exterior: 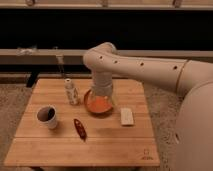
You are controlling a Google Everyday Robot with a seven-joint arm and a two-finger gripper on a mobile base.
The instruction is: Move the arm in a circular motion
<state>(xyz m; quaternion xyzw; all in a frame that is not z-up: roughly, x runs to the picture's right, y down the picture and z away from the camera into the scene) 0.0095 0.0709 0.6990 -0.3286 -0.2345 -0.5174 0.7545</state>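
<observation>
The arm (135,64) bends down so its end effector (101,98) hangs over the orange bowl (98,105), carrying nothing obvious; it is open. Bottle (71,92), cup (48,116) sit on the counter (60,145) beside it, probably just bystanders for a free circling sweep.

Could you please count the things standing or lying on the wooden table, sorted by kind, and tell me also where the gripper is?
Cup: 1
Bottle: 1
Orange bowl: 1
Dark red object: 1
Pale flat block: 1
Total: 5

The arm reaches over the table; its gripper hangs well above the bowl.
</observation>
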